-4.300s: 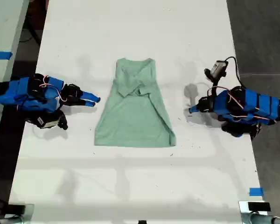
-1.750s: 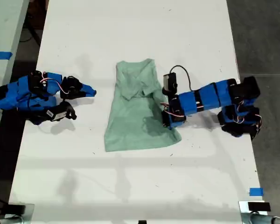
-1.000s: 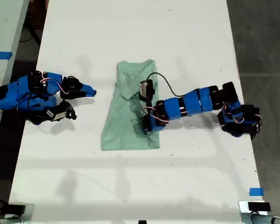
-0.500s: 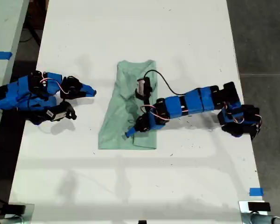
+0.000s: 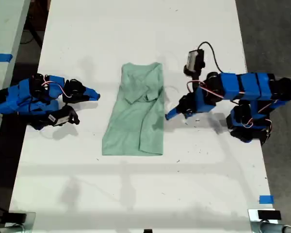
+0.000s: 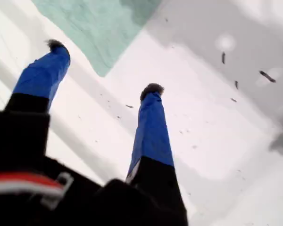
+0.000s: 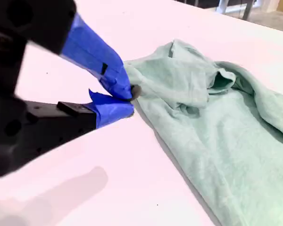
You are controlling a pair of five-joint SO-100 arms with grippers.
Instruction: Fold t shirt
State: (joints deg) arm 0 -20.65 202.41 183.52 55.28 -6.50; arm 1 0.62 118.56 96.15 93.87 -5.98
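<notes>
The pale mint-green t shirt [image 5: 135,116] lies flat in the middle of the white table [image 5: 136,29], collar end towards the far edge, with one long side folded over onto itself. My first gripper [image 5: 170,114] hangs open just off the shirt's edge on the exterior view's right, holding nothing. A corner of the t shirt [image 6: 99,23] shows beyond my first gripper [image 6: 104,66]. My second gripper [image 5: 96,95] rests shut and empty on the exterior view's left, a short gap from the shirt. The crumpled collar of the t shirt [image 7: 217,132] lies just past my second gripper [image 7: 131,101].
Dark floor [image 5: 276,39] borders the table on the exterior view's right. A strip of blue tape [image 5: 266,199] sits near the table's front corner on that side. Another pale surface [image 5: 2,29] stands beyond the table's edge on the exterior view's left.
My first arm reached over the shirt, drew its side across towards the exterior view's left, let go and pulled back off the cloth. The shirt is narrower. My second arm hardly moved.
</notes>
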